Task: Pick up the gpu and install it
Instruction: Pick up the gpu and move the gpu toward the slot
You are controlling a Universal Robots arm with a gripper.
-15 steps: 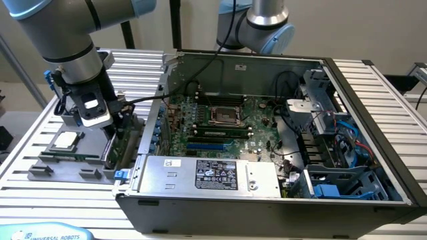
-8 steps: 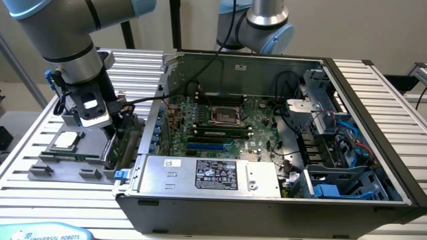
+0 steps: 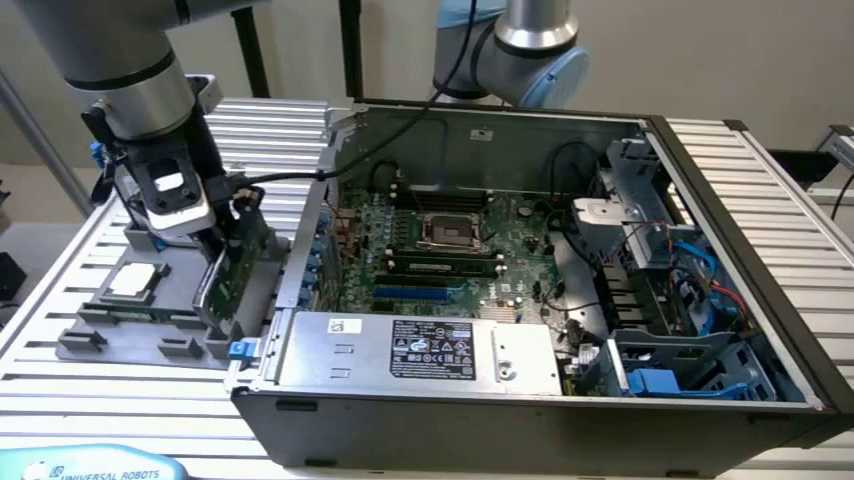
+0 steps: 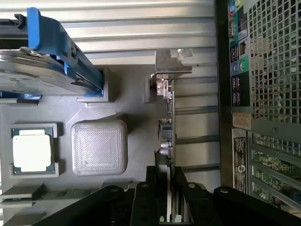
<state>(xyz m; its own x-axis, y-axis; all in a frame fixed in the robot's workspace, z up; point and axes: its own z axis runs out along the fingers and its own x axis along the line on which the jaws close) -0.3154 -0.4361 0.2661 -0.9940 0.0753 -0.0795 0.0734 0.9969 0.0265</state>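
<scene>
Pick-up step: pincer (image 4: 166, 175) pinches the upright gpu (image 4: 168, 117) just beneath it, at the grey holder (image 4: 124, 106); freeing it likely calls for a straight lift.

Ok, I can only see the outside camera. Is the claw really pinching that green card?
Observer: Yes. On the wrist camera the gripper has a finger pressed on each side of the card, which is seen edge-on.
Operator: Where's its shiny end?
Observer: The silver bracket is at the end farthest from the gripper.
Operator: Is anything next to it?
Observer: A ridged grey block sits beside the card, not touching it.
</scene>
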